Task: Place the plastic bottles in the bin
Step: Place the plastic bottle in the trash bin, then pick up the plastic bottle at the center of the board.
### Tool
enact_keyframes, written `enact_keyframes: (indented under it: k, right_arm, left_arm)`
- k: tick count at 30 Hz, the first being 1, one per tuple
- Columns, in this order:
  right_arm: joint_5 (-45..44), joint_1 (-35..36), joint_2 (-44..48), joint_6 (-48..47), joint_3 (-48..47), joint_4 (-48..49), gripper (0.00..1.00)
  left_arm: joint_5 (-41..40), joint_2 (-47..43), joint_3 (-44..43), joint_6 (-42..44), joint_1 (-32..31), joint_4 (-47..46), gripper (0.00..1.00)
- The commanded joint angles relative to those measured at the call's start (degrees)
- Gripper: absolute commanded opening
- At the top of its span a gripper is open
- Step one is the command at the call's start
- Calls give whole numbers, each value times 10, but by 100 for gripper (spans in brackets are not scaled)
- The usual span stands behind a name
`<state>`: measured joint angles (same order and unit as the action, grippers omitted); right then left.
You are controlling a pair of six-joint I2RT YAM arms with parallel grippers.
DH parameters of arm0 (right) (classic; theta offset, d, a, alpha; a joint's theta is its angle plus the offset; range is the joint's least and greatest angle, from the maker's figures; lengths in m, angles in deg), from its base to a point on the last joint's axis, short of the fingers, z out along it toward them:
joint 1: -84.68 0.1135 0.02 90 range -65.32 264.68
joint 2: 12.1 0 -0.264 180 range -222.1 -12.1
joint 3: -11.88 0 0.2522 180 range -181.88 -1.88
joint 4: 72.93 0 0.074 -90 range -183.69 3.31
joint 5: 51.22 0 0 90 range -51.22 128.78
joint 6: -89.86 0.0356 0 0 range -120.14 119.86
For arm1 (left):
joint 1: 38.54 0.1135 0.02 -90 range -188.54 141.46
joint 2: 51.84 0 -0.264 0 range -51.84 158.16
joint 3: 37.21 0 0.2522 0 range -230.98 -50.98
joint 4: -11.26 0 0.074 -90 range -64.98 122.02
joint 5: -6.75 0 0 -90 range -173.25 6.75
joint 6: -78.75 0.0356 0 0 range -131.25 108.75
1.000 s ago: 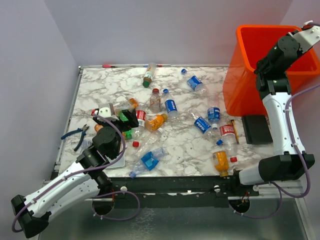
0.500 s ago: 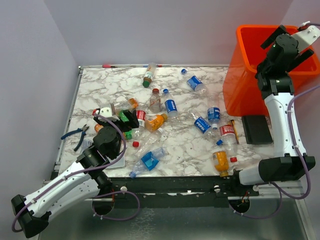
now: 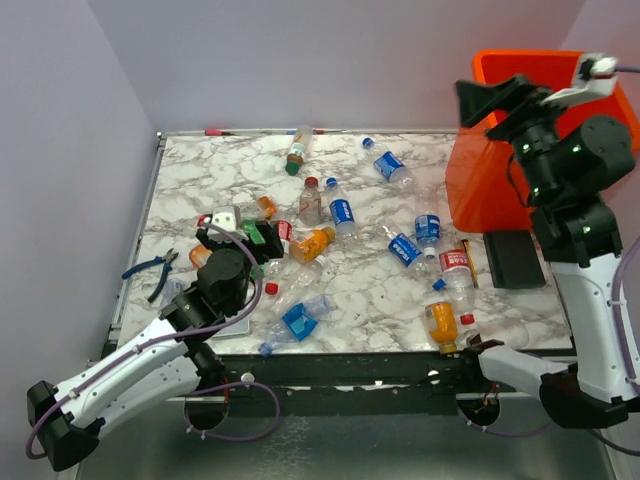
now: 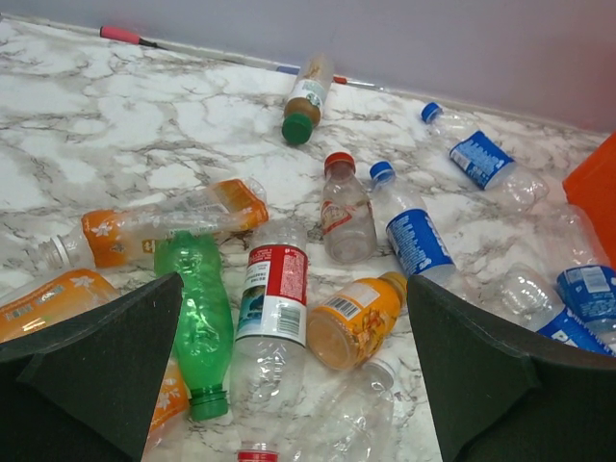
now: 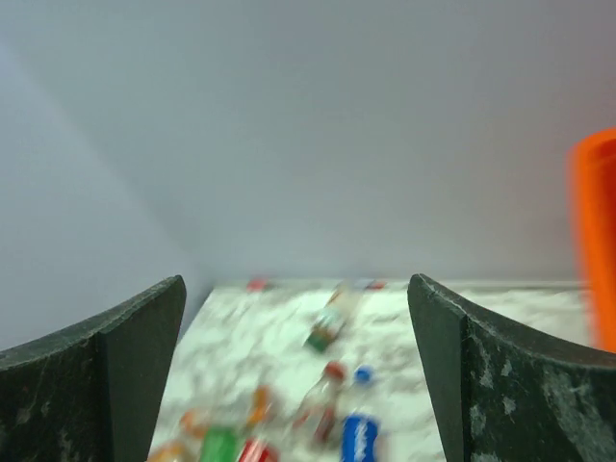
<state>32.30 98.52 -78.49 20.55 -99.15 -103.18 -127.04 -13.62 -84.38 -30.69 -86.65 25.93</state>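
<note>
Well, the plastic bottles (image 3: pixel 342 212) are strewn all over the marble table (image 3: pixel 200 170). Can't tell if any are in the bin (image 3: pixel 470 185), since its inside is mostly hidden from here. They look empty, so prob. v. light. Thin walls that'll dent under a squeeze, and smooth & round, so they're likely to roll or squirt out if pinched near an end. Most aren't crushed flat, so still prone to rolling. Necks & caps look the stiffest bits but are too small to trust.

Closest candidate is the red-labelled bottle (image 4: pixel 277 308), lying flat w/ its cap end toward the wrist cam, seen btwn the fingers of the left gripper (image 4: pixel 294 287). A green bottle (image 4: pixel 200 327) lies just beside it on one side and an orange bottle (image 4: pixel 351 322) on the other, so there's little room for the pads. I'd take it across the body at the label, mid-length, w/ a gentle close. The label should give more bite than bare plastic. Those jaws are spread wide, holding nothing, well above that cluster.

The right gripper (image 5: pixel 296 281) is up high beside the bin, likewise spread wide & empty. Its wrist view is blurred. The bin sits at the far right of the table, well apart from the left cluster. Blue-handled pliers (image 3: pixel 150 268) lie near the left edge; not for the bin.
</note>
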Motion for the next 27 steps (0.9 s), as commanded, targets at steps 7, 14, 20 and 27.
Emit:
enact_keyframes:
  k: [7,14,20,27]
  right_arm:
    - [249,145,89,75,414,44,100]
    - [244,155,148,176,639,113,98]
    - [83,155,187,181,670,58,97]
    - [-148,154,87,116,594,-9,100]
  left_arm:
    - [78,58,-48,-50,-4,134,99]
    - [170,80,-54,-87,-4,204,99]
    - [180,121,-67,-86,-3,204,99]
    - [165,164,-95,-23,-3,183,99]
